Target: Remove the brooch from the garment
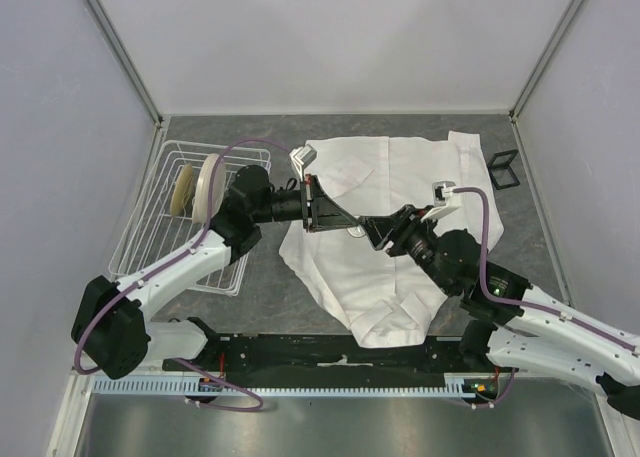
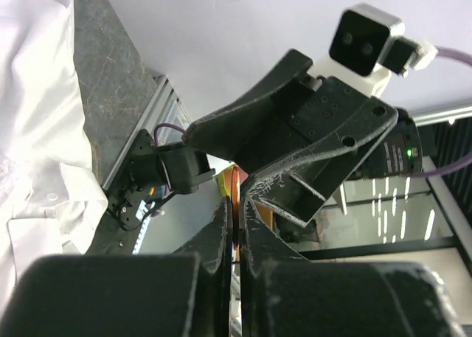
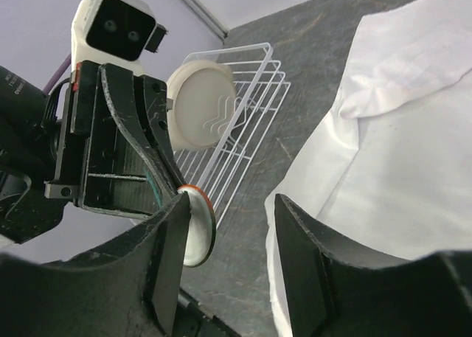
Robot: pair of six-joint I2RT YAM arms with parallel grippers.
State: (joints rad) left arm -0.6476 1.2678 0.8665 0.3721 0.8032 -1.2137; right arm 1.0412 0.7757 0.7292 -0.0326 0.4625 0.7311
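Two grippers meet over the shirt (image 1: 400, 177): the left gripper (image 3: 174, 191) is clamped on the rim of the brooch (image 3: 198, 226), holding it off the cloth, while the right gripper (image 3: 232, 204) stands with jaws apart, one finger just beside the brooch.

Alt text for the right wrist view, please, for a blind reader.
The left hand pinches the small round brooch, in the gap of the open right hand. Behind: a white wire rack holding a cream plate, and the white shirt on the dark table at right.
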